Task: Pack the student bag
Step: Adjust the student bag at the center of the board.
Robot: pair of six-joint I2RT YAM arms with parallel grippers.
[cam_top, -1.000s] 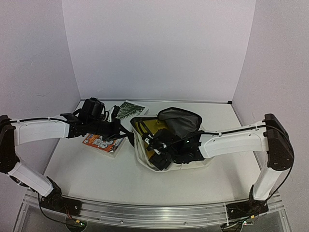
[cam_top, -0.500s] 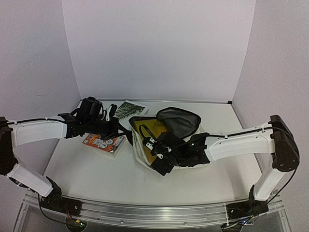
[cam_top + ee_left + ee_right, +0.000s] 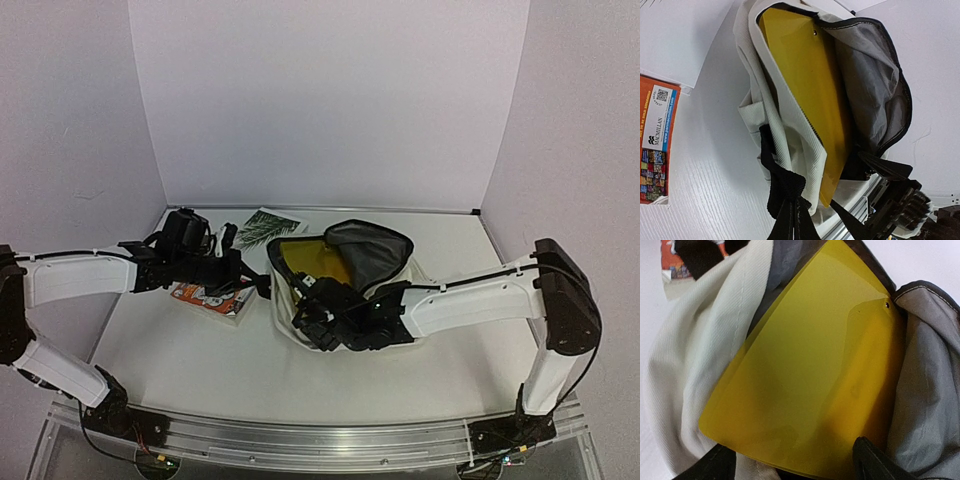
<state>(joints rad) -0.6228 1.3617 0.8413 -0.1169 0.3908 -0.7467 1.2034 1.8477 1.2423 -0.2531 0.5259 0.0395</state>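
The student bag (image 3: pixel 284 312) lies open at mid-table, a cream backpack with dark grey lining (image 3: pixel 875 95). A yellow plastic folder (image 3: pixel 310 258) sits in its mouth, slanted, with one corner sticking out (image 3: pixel 832 192). My left gripper (image 3: pixel 250 283) is shut on the bag's black strap (image 3: pixel 782 185) at the bag's left side. My right gripper (image 3: pixel 318 312) is at the bag's near edge. In the right wrist view its fingers (image 3: pixel 875 460) stand wide apart on either side of the folder's (image 3: pixel 810 365) near edge, not pinching it. Cream fabric (image 3: pixel 695 340) lies left of the folder.
An orange book (image 3: pixel 205 297) lies left of the bag, under my left arm, and shows again at the left edge of the left wrist view (image 3: pixel 655 145). A leaf-printed booklet (image 3: pixel 265 227) lies behind it. White walls enclose the table on three sides.
My right gripper has barely moved at the bag's front edge, and the folder now lies flatter in the bag's mouth. My left gripper has kept hold of the strap, moving slightly.
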